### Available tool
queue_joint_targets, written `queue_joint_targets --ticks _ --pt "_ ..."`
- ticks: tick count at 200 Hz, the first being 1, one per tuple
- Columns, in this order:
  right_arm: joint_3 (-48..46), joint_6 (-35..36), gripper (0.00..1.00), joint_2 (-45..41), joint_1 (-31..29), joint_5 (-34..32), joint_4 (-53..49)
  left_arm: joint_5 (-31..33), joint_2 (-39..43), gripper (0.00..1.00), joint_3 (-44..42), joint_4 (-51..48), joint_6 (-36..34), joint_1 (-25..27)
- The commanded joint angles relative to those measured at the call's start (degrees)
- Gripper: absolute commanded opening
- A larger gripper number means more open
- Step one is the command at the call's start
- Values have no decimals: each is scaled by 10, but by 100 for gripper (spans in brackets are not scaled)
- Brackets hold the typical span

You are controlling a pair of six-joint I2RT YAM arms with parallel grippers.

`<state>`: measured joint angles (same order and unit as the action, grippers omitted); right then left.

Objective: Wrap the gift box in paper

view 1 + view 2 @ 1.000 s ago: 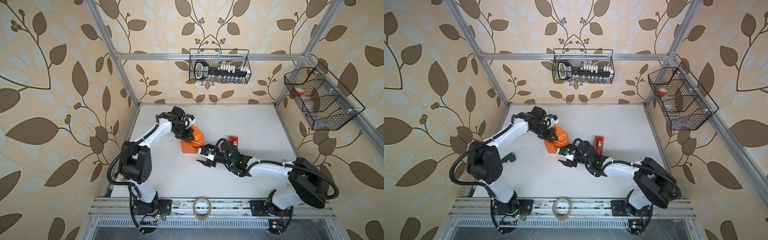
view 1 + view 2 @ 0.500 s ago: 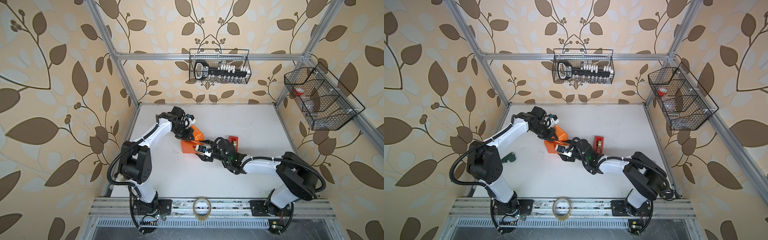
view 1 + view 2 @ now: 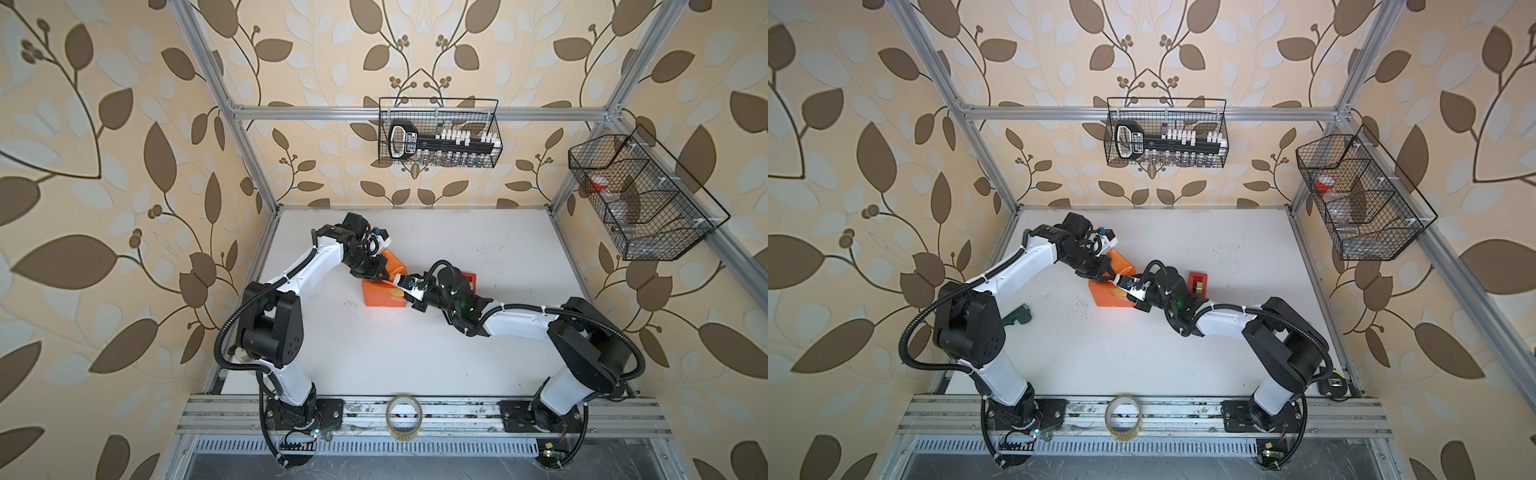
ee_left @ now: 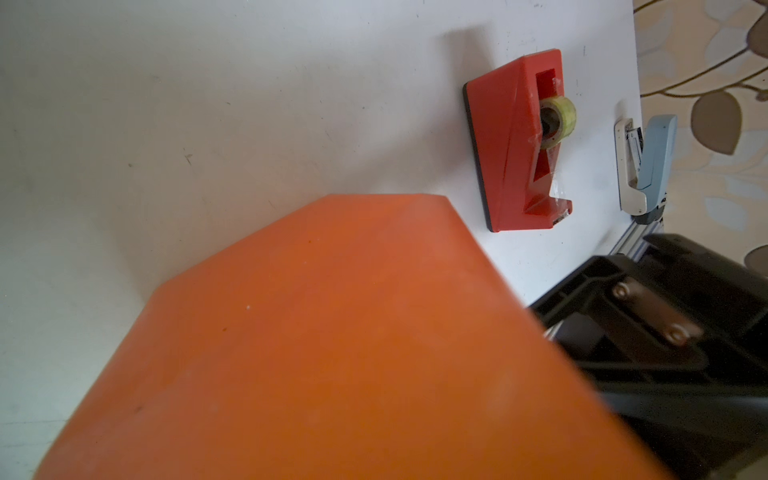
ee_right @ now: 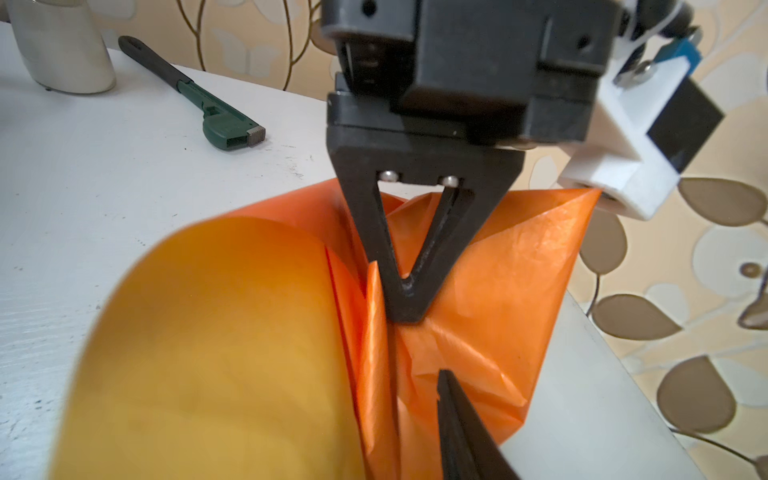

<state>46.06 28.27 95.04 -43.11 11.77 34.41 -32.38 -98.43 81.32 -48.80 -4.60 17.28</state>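
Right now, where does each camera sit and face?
Top views: high in front, looking down on the table; left arm and right arm show.
Right wrist: faces the left gripper shut on the paper; one own finger shows.
Left wrist: looks over the paper at the tape dispenser and stapler; right gripper's edge shows.
Shared: all show the paper.

**Fig. Robot-manipulation laboratory cell, seen from above and from the wrist cameras.**
An aluminium frame (image 3: 374,112) of bare slotted bars encloses a white tabletop (image 3: 374,357), with leaf-patterned wallpaper panels (image 3: 104,174) behind it in place of room walls. The left arm (image 3: 309,266) and the right arm (image 3: 519,322) are bolted to a mounting rail (image 3: 461,415) at the front. A back basket (image 3: 438,135) and a side basket (image 3: 640,208) of black wire hang from the frame. A pipe wrench (image 5: 195,97), a stapler (image 4: 646,166) and a tape dispenser (image 4: 519,141) lie on the table.
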Motion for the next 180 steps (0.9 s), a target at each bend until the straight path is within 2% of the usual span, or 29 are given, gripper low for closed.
queue_joint_targets --ticks 1,27,58,97,137,152,180 --pt "27 -6 33 16 4 38 -28 25 -2 0 -12 -21 -12 3" --pt "36 -5 32 22 5 63 -47 26 -3 0 -13 -21 -12 3" --pt "49 -18 16 32 15 74 -65 26 -2 0 -13 -23 -13 3" --pt "66 -47 13 39 33 98 -91 27 -2 0 -16 -22 -14 3" --pt "86 -87 4 53 47 128 -132 26 7 0 -10 -25 -14 3" --pt "83 -100 0 57 50 138 -135 15 18 0 -7 -28 -11 3" --pt "85 -101 0 63 50 148 -149 -13 41 1 9 -44 -9 3"
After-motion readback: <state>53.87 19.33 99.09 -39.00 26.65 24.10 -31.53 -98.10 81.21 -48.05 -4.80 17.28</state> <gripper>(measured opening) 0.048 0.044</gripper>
